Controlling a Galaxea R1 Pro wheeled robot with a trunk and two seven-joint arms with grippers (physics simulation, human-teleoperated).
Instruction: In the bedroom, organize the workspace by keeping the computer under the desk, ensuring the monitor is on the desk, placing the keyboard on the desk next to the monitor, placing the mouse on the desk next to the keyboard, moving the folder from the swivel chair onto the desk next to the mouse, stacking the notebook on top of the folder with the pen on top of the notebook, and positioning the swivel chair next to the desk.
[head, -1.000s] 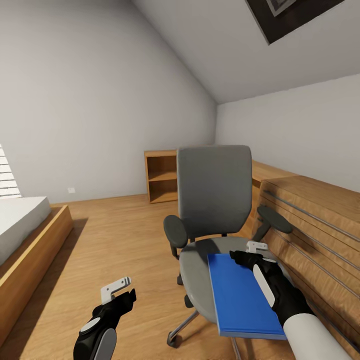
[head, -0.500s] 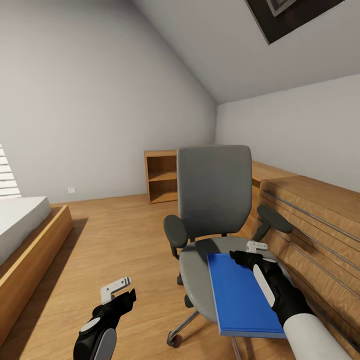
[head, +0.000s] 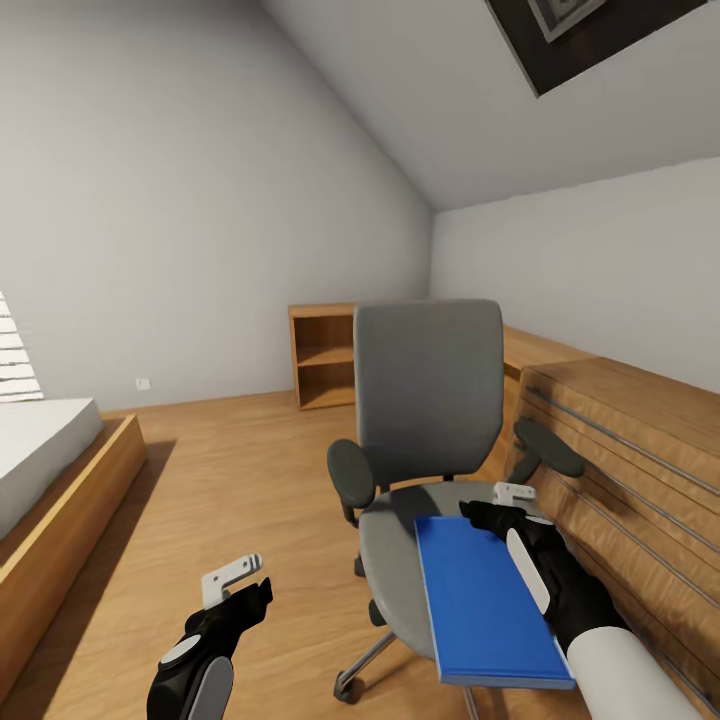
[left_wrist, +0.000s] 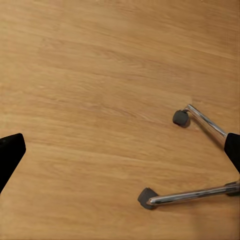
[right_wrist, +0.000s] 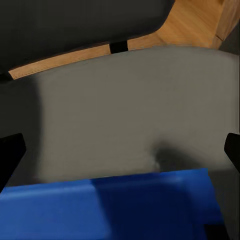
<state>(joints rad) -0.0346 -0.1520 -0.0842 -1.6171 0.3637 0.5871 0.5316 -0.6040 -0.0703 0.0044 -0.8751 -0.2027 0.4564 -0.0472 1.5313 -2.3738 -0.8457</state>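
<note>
Left gripper (head: 237, 577) hangs low over the floor, fingers spread, holding nothing. Right gripper (head: 500, 505) sits at the folder (head: 485, 600)'s far edge on the swivel chair (head: 430, 420) seat (jaws wide, can't tell if they've caught it). So folder's not moved yet, pretty much everything's left.

You have one grey padded swivel chair (head: 430, 420) with two black armrests; your left wrist view shows two of its chrome legs, each ending in one dark castor (left_wrist: 180, 117). One flat bright blue folder (head: 485, 595) lies on the seat. You have two arms, each with one gripper: left gripper (head: 232, 580) and right gripper (head: 505, 500). Also count one light-wood open bookcase (head: 322, 355) with two compartments, one wood-framed bed (head: 50, 480), one dark skylight (head: 590, 35), and one wall socket (head: 142, 381).
</note>
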